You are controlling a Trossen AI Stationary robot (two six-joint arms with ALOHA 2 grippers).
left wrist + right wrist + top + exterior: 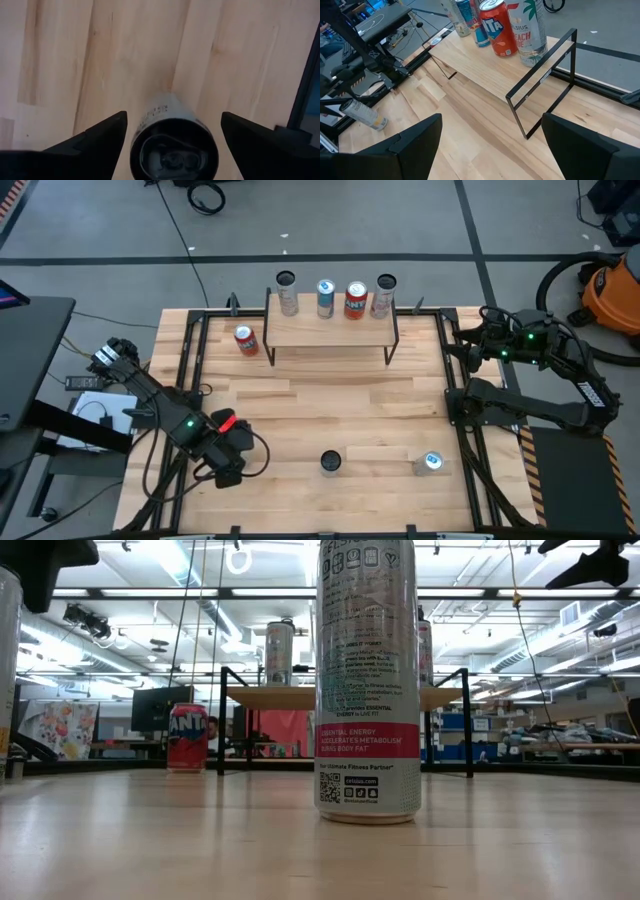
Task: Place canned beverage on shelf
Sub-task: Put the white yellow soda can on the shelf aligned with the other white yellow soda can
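A silver can (172, 142) stands upright on the table near its front left corner, seen from above in the left wrist view and at the edge of the low view (8, 670). My left gripper (173, 117) (228, 465) points down over it, open, one finger on either side of the can's top with a small gap each side. In the high view the gripper hides this can. The shelf (330, 328) stands on its black legs at the table's far middle and carries several cans. My right gripper (492, 140) (465, 345) waits open at the far right, above the table.
A red can (245, 340) stands on the table left of the shelf. Two more cans stand near the front edge: a tall silver one (331, 463) (368, 680) at the middle and one with a blue top (430, 462) to its right. Bare wood lies in front of the shelf.
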